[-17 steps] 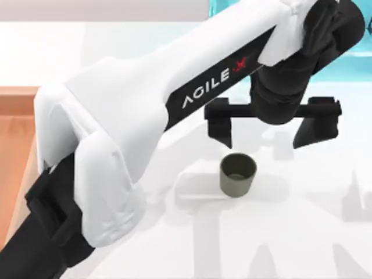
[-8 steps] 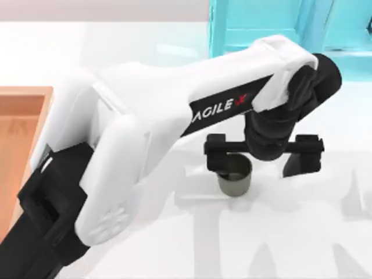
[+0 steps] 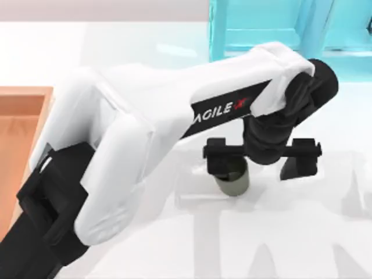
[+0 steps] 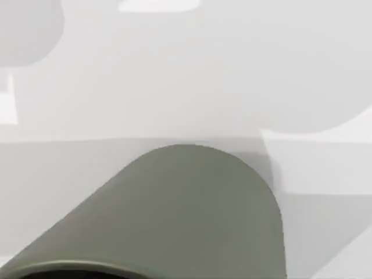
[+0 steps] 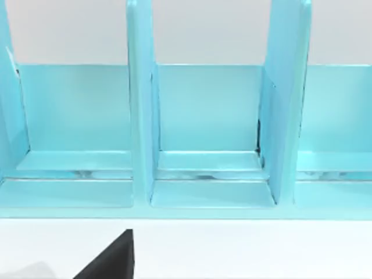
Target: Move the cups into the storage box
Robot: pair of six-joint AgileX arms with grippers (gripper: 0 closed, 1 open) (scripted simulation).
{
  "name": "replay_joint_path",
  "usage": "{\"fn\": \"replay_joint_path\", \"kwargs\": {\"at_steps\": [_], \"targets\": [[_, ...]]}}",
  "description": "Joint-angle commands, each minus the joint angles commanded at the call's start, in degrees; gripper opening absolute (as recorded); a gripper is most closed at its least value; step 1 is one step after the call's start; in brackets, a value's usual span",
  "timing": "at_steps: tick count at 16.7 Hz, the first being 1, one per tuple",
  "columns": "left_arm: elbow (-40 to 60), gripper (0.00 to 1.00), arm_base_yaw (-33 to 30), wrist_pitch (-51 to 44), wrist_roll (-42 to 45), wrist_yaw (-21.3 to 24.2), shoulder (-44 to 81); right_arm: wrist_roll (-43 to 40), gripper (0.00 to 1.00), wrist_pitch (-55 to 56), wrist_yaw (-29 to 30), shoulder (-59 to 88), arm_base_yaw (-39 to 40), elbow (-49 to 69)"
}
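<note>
**Left gripper low over the olive cup, jaws wide**

In the top view the left arm reaches from the lower left across the white table (image 3: pixel 145 35). The storage box (image 3: pixel 23 99) sits at the table's left edge, well apart from the work. The left gripper (image 3: pixel 258 165) is spread wide: one finger (image 3: pixel 216 164) stands at the rim of the olive green cup (image 3: pixel 233 183), the other finger (image 3: pixel 297 164) stands clear to the right. Nothing is gripped. The cup stands upright on the table. The left wrist view has the cup's (image 4: pixel 192 215) smooth wall close up. The turquoise shelf unit (image 3: pixel 273 26) lies behind; the right wrist view faces its compartments (image 5: pixel 209 116)
</note>
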Motion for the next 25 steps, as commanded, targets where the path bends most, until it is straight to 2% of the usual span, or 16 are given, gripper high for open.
{"fn": "replay_joint_path", "kwargs": {"at_steps": [11, 21, 25], "targets": [[0.0, 0.02, 0.0, 0.0, 0.0, 0.0, 0.0, 0.0, 1.0, 0.0, 0.0, 0.0, 0.0, 0.0], [-0.11, 0.0, -0.13, -0.08, 0.15, -0.01, -0.14, 0.0, 1.0, 0.0, 0.0, 0.0, 0.0, 0.0], [-4.18, 0.0, 2.39, -2.07, 2.75, 0.15, -6.25, 0.0, 1.0, 0.0, 0.0, 0.0, 0.0, 0.0]]}}
